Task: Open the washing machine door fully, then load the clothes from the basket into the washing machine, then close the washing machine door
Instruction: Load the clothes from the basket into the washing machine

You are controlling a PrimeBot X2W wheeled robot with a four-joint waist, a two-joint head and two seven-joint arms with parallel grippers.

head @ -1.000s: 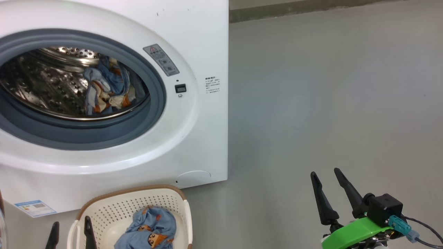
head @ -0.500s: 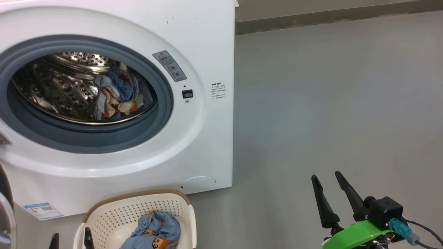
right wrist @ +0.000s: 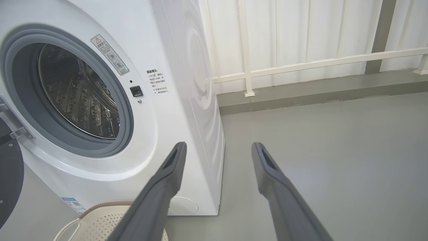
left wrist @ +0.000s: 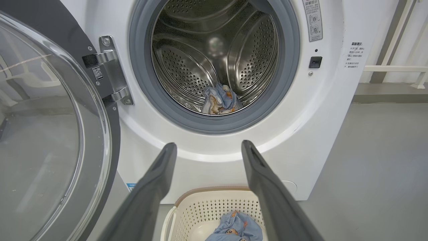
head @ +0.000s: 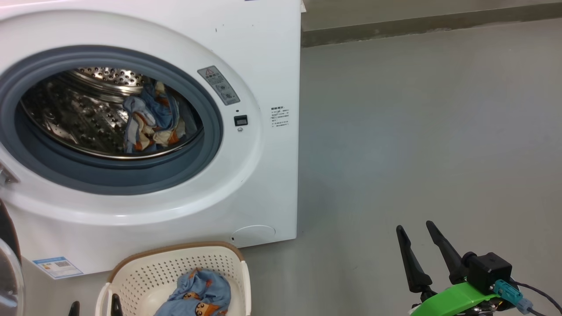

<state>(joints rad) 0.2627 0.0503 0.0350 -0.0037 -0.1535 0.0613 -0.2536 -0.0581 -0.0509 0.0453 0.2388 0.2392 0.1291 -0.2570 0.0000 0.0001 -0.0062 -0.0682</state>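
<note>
big white front-loading washing machine standing on a grey floor, front face toward the robot. the large round door, black-rimmed with a bulging clear glass window, stands swung wide open on a steel hinge at the left edge of the opening. inside the grey rubber gasket, the perforated steel drum holds one bundle of the clothes, light blue fabric with orange-brown print and some white, lying at the bottom of the drum. a small cream-white perforated plastic basket with a brown rim stands on the floor just before the machine's lower front edge, below the opening. a second light blue garment with bear print lies crumpled on the basket's bottom, toward its right wall. left gripper: two long dark fingers spread wide apart and empty, by the basket's left rim, pointing toward the lower lip of the opening. right gripper: fingers likewise parted, holding nothing, above bare floor well to the right of the machine's right front corner.
</note>
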